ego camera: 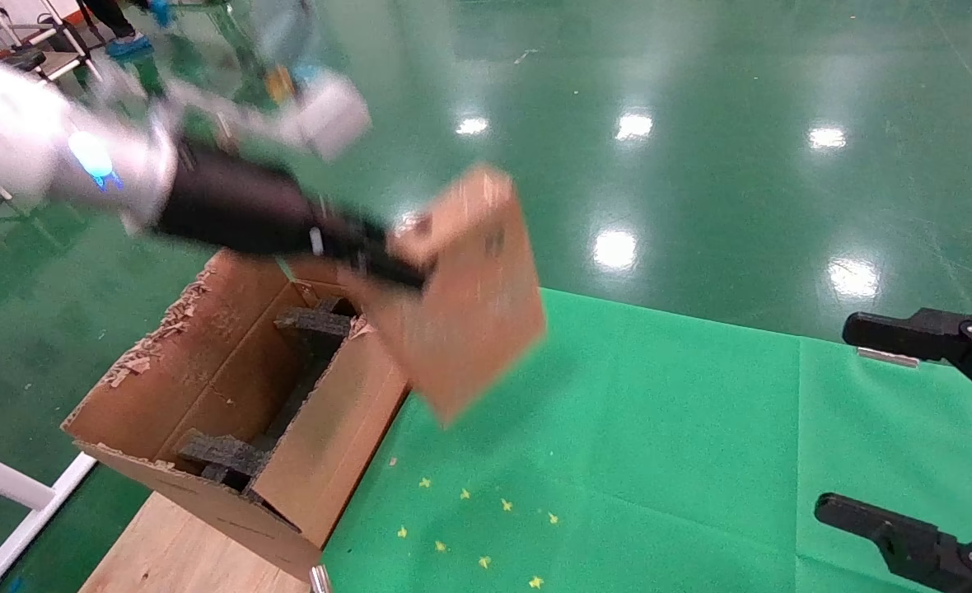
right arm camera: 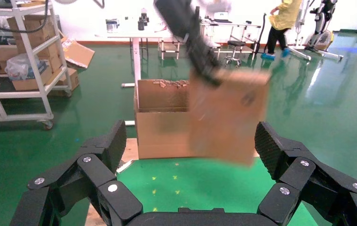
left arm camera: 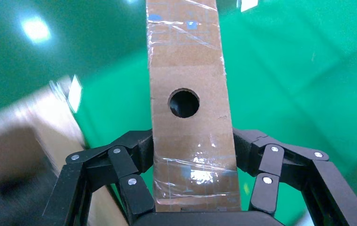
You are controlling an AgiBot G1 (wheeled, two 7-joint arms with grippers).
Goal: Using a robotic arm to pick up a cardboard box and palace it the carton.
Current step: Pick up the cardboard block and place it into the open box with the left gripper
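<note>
Left black two-finger gripper (left arm camera: 193,188) clamps the small brown taped cardboard box (ego camera: 461,288) by its narrow end, box aloft just beside the large flapped corrugated carton (ego camera: 231,395), presumably to clear the flaps; right black gripper (right arm camera: 186,155) idles, fingers spread, empty

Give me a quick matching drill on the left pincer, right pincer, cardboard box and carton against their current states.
Things:
1. left pincer
2. right pincer
3. cardboard box
4. carton

States:
A. flaps raised, black foam inside
B. open, holding nothing
C. held in the air
D. shut on the box

Pairs: 1-D, 2-B, 3-C, 4-A
</note>
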